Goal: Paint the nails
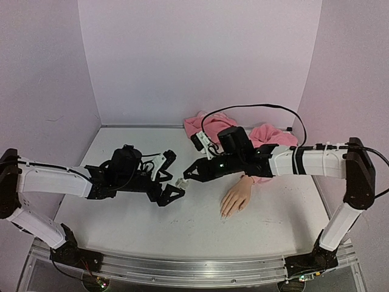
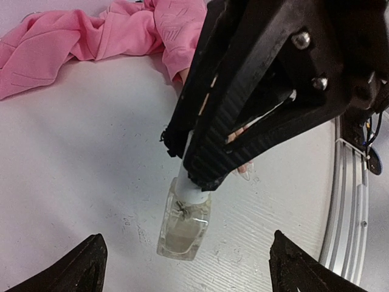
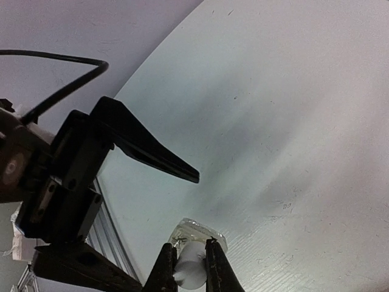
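The right claw [image 3: 189, 255] is clamped shut on the white cap [image 2: 194, 194] of a small clear bottle [image 2: 182, 226], one black finger on each side of the cap, with the glass body hanging just below its tips. The bottle leans a little and its base is up in the air, above the white table [image 1: 121, 225]. A trace of pale liquid sits in the bottom of the glass. The left claw [image 1: 176, 175] faces the right claw tip to tip and stands wide open: its two fingers flank the bottle, one on either side, both apart from the glass and gripping nothing. Seen from the left wrist, the bottle is straight ahead, midway between the two fingertips, and the right claw comes down on it from above. The mannequin hand [image 1: 238, 196] lies flat on the table behind the right claw, beside and partly under that arm's forearm, on the side toward the arm bases. Its nails [image 1: 224, 213] are at the ends of the fingers, which point toward the near edge, away from both claws; no claw touches them, and they are too small to judge for paint. The pink sleeve [image 1: 267, 135] runs from the wrist under the right arm and bunches up beyond it, farther from the claws than the hand. A black cable [image 1: 255, 108] arches over the sleeve
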{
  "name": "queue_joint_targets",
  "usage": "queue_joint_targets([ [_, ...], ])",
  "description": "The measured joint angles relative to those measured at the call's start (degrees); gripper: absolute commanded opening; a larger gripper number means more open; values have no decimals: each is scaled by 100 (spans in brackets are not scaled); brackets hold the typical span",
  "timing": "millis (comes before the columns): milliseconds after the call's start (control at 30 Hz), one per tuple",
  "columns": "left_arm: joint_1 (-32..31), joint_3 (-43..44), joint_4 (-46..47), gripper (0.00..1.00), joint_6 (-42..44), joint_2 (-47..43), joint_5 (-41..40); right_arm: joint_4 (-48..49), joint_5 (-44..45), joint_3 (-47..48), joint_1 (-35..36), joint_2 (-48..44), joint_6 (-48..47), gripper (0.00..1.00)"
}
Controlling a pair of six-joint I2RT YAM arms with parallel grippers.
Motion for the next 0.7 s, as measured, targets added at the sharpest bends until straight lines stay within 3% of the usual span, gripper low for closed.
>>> queue_joint_targets([
  [233,-35,11,127,79,365,361,-68,0,-155,2,31,0,48,0],
  [700,-50,240,221,35,376,723,127,-7,-304,55,133,0,39,0],
])
